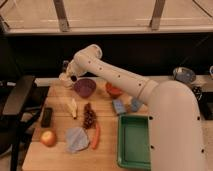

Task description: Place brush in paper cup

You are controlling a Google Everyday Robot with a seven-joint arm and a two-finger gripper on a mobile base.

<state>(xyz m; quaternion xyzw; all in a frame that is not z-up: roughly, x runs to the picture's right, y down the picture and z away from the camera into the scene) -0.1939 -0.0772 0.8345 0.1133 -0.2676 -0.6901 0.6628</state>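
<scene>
The paper cup [64, 78], off-white, stands at the table's far left corner, just left of the purple bowl [84, 87]. My gripper [69, 70] is at the end of the white arm, above the cup, not yet touching it, partly covering it. A short dark piece [73, 78] sticks down from the gripper beside the cup's right side. I cannot tell if it is the brush. No other slim black brush shows on the table.
On the wooden table lie a black block [46, 116], an apple [48, 138], a banana [72, 106], grapes [89, 116], a carrot [95, 136], a blue cloth [76, 139], an orange bowl [113, 90], a blue cup [135, 104] and a green tray [134, 141]. A chair [15, 107] stands at the left.
</scene>
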